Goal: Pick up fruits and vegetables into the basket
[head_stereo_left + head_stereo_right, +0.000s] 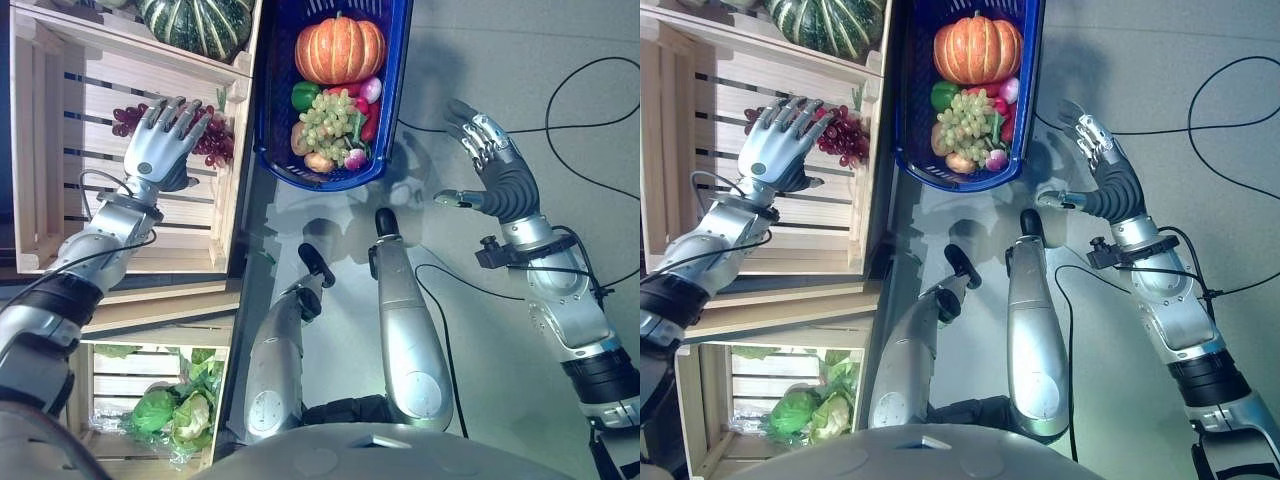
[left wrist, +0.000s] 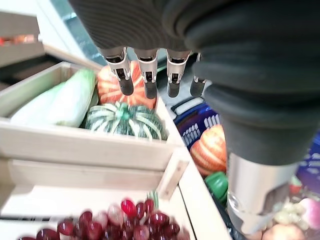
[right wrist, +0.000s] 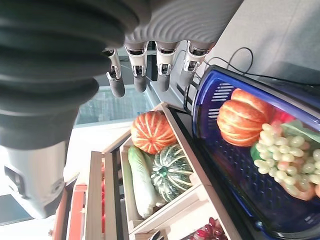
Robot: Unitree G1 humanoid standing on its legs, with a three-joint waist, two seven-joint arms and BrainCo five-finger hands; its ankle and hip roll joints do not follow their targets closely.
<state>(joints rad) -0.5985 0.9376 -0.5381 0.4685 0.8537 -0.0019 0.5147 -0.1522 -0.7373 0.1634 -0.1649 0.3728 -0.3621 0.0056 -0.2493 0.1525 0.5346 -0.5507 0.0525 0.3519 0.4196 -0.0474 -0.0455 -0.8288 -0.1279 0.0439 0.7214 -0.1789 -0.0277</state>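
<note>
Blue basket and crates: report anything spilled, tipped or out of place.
Nothing stands out. The blue basket sits level, with its pumpkin and green grapes inside. The red grapes lie in the wooden crate under the open left hand.

Grocery-shop setup: wooden produce crates [image 1: 60, 150] w/ veg, blue shopping basket [image 1: 270, 110].

Bare wooden crate [image 1: 60, 150], blue plastic basket [image 1: 270, 90]

silver-grey arms, dark ribbed wrists, silver fingers
</note>
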